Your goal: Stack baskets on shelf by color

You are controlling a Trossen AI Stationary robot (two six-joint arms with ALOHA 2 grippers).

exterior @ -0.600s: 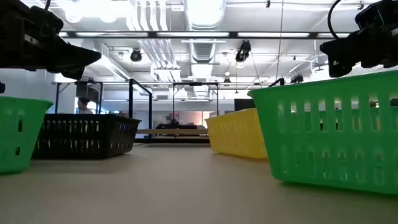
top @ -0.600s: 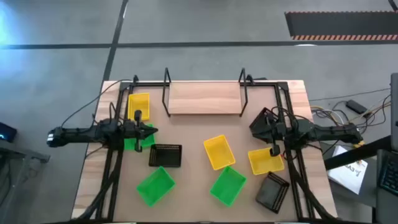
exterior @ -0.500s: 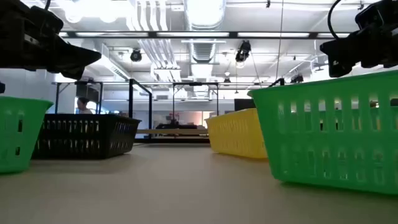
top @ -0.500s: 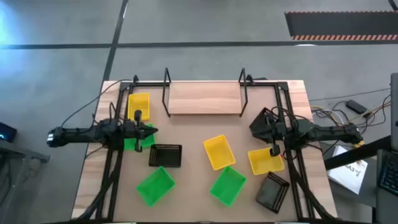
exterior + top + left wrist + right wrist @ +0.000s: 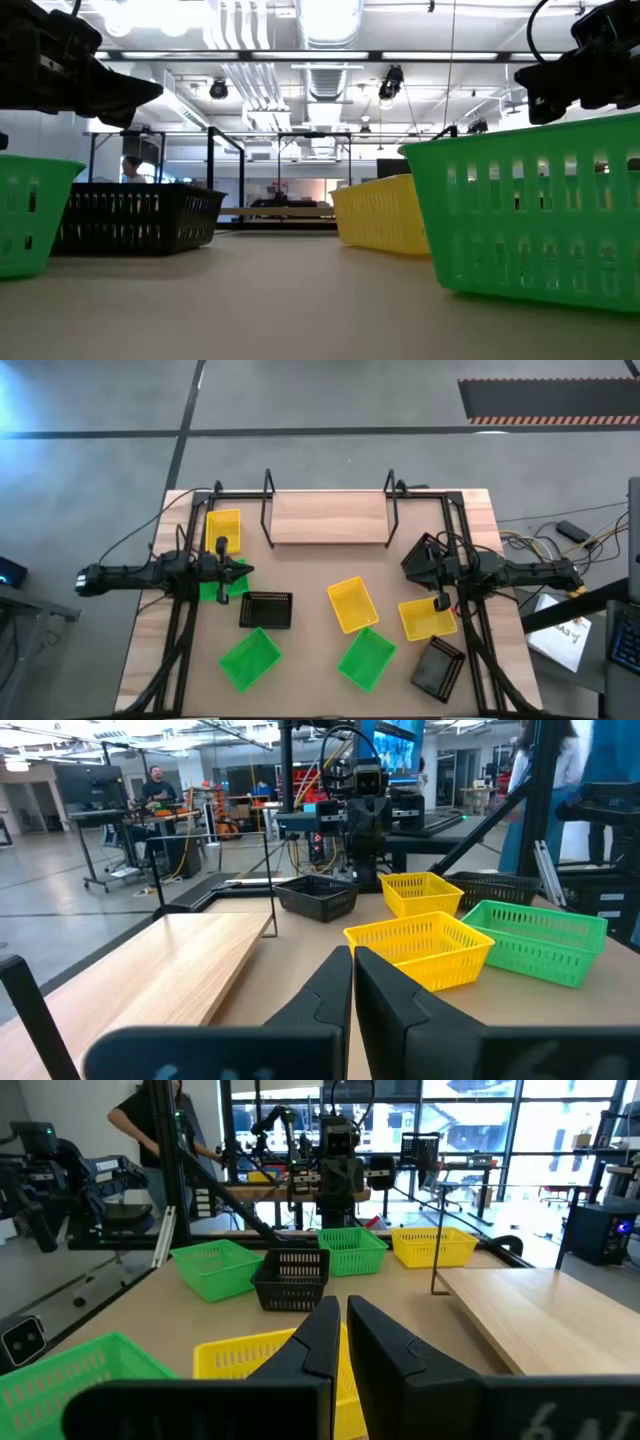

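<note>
While both arms hang above the worktop [image 5: 320, 660], nothing is gripped. The left gripper [image 5: 243, 569] sits over the left side with its jaws pressed together, holding nothing, right above a green basket [image 5: 212, 590] that peeks out from under the arm. Across from it, the right gripper [image 5: 408, 560] hovers on the right side, jaws closed with just a sliver between the fingers [image 5: 318, 1342], and they too hold nothing.

The shelf [image 5: 328, 517] lies at the far middle of the worktop, a pale wooden board between two black wire frames, and its top is bare. The baskets are scattered in front of it and to its sides. A yellow basket [image 5: 223, 528] stands at the far left, just beside the shelf's left frame. A black basket [image 5: 266, 610] rests near the left arm, with another green one [image 5: 249, 658] just in front of it toward the near edge. In the middle lies a tilted yellow basket [image 5: 352, 604], and close by its near corner a tilted green basket [image 5: 367, 657]. On the right, a yellow basket [image 5: 426, 620] sits under the right arm, a black basket [image 5: 438, 667] lies tilted at the near right, and one more black basket [image 5: 420, 557] is partly hidden beneath the right gripper.

Beyond the worktop, a person [image 5: 156, 788] stands among the benches.
</note>
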